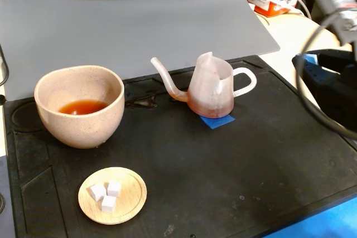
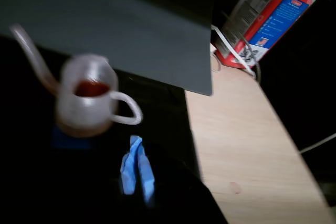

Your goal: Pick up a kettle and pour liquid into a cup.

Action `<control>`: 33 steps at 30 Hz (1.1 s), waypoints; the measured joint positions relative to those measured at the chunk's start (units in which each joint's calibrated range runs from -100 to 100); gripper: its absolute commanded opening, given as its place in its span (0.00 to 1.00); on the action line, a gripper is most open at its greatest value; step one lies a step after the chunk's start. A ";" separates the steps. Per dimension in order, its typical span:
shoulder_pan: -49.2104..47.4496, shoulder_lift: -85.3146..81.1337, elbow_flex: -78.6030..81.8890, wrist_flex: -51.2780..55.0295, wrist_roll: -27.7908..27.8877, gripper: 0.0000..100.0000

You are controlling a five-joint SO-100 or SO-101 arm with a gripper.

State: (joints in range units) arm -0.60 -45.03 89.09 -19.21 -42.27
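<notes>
The kettle (image 1: 211,88) stands upright on blue tape (image 1: 216,121) on the black mat (image 1: 251,160), spout pointing left toward the cup (image 1: 80,106), which holds reddish liquid (image 1: 82,107). The gripper (image 2: 137,171) sits well to the right of the kettle, apart from it; its opening cannot be told.

Your black work mat (image 1: 234,160) lies on a pale wooden tabletop (image 2: 247,145), a grey backdrop board (image 1: 128,26) behind it.

Kettle (image 1: 211,90): translucent pinkish plastic, faintly ridged. Cup (image 1: 80,106): speckled beige ceramic, matt. Dish (image 1: 112,195) near cup: pale wood, smooth. Mat (image 1: 251,154) under kettle: black, matt, rubbery. Bench (image 2: 247,145): light wood.
</notes>
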 measured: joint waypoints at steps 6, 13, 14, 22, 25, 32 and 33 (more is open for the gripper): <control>-0.30 -12.84 9.64 0.09 -1.68 0.01; -0.30 -23.20 10.13 15.05 -1.68 0.01; -0.30 -25.43 10.42 17.94 -1.68 0.01; -0.30 -41.44 10.61 51.03 -6.34 0.00; -0.30 -45.12 10.61 62.49 -6.44 0.00; -0.30 -49.23 10.71 81.58 -6.44 0.00; -0.30 -49.49 10.71 84.38 -6.44 0.00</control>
State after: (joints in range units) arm -0.91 -94.52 99.81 65.16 -48.72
